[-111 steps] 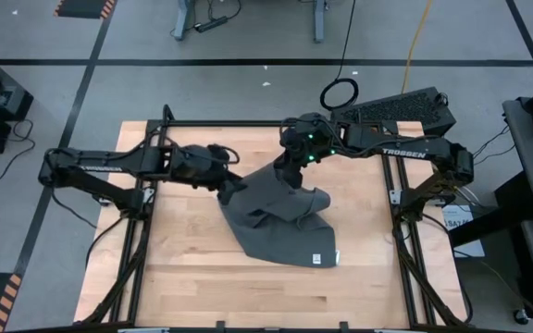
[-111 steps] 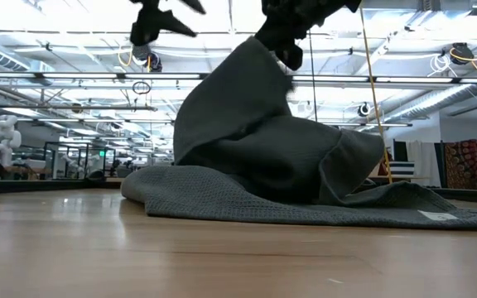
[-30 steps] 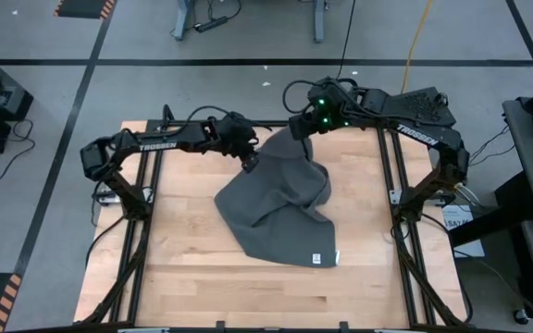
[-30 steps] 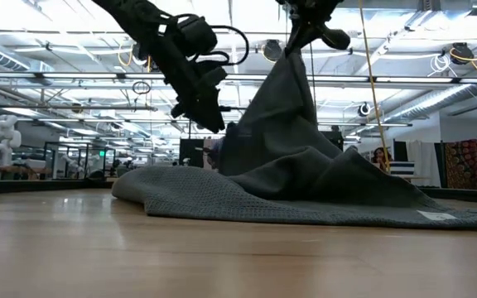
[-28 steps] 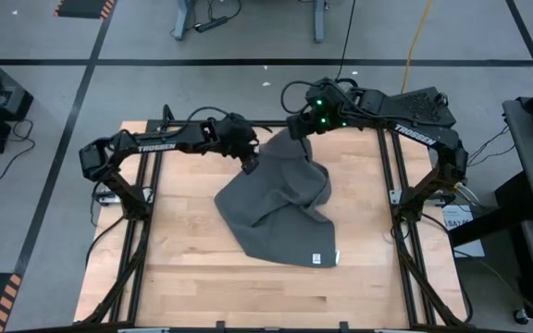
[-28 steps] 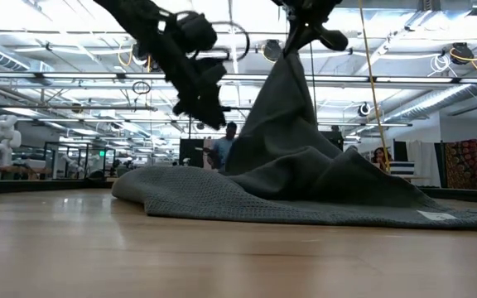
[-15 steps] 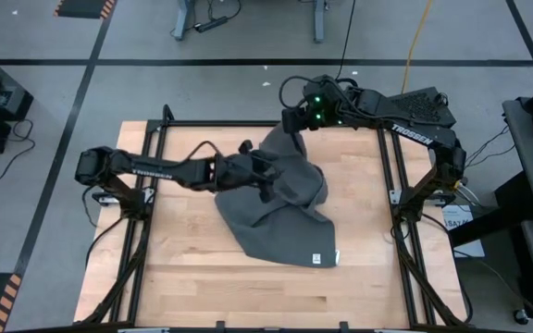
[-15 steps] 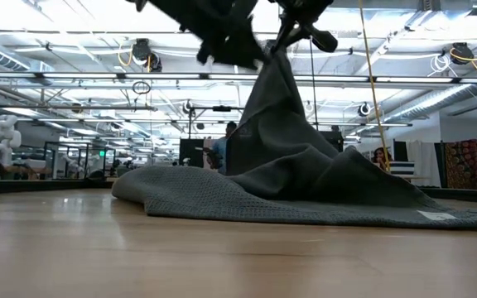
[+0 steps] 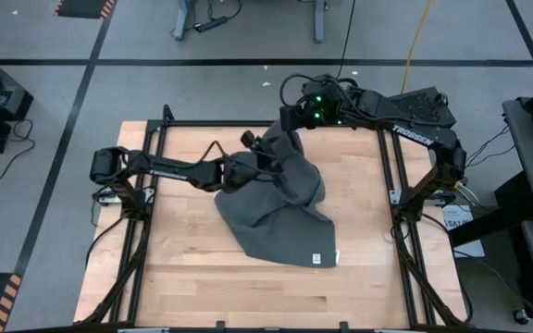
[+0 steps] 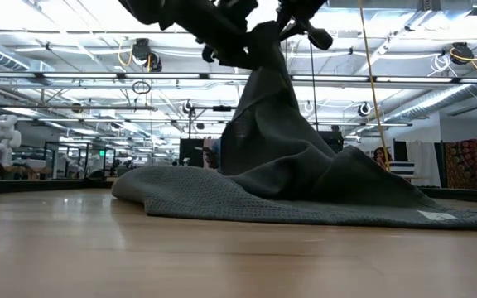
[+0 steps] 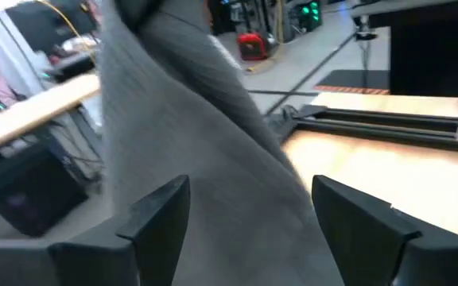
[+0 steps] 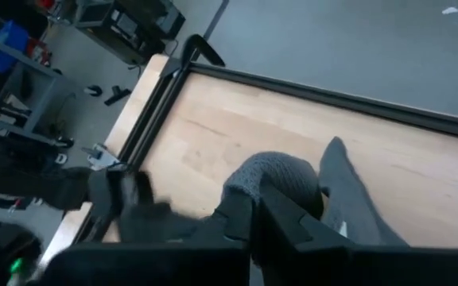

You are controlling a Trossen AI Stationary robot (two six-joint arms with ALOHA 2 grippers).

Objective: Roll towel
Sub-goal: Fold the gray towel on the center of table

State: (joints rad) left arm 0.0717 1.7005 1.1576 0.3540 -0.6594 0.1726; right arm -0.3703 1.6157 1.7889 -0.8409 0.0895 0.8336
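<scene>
The dark grey towel (image 9: 276, 208) stands like a tent. Its far part is pulled up, and its lower spread, with the white tag (image 9: 316, 258), lies on the wooden table. My right gripper (image 9: 291, 122) is shut on the raised top near the table's far edge. My left gripper (image 9: 254, 154) reaches in level from the table's left. It is open in the left wrist view, with the hanging strip of towel (image 11: 205, 135) between its fingers (image 11: 165, 206). In the low view both grippers meet at the towel's peak (image 10: 265, 37). My right gripper pinches a bunched lump of the towel's raised far part (image 12: 281, 176) between its two shut fingers, slanting down from above and the right. The cloth hangs from them, drawn fairly taut, and its lower part (image 10: 305, 207) rests on the table. Whether my left gripper's fingers touch the cloth between them, I cannot tell.
Black frame rails (image 9: 155, 194) run along the table's left, right and far sides. A black keyboard-like unit (image 9: 405, 104) sits past the far right corner. Bare wood (image 9: 248, 296) lies between the towel and the near edge.
My left gripper has risen and swung from beside the towel's far left side in toward its raised part, tipping from pointing down to nearly level. The towel's peak has shifted a little toward the left arm; the spread on the table has stayed.
</scene>
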